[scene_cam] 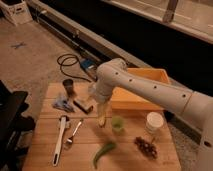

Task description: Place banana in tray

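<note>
On the wooden tabletop [42,150], a white-handled utensil [60,140] and a fork [74,134] are seen at the left, with a bluish item [62,104] and a dark cup [69,86] behind them; a small black object [84,106] is set just right of these. The gripper [100,105] is lowered over the upper end of the banana [102,119], which lies on the wood (outside the tray); whether it is grasped cannot be told. A green pepper [103,151] lies nearer the front; a green cup [118,123] stands just beside the banana. The tray [150,75] is placed behind; a white cup [154,121] and grapes [146,146] are found at the right.
</note>
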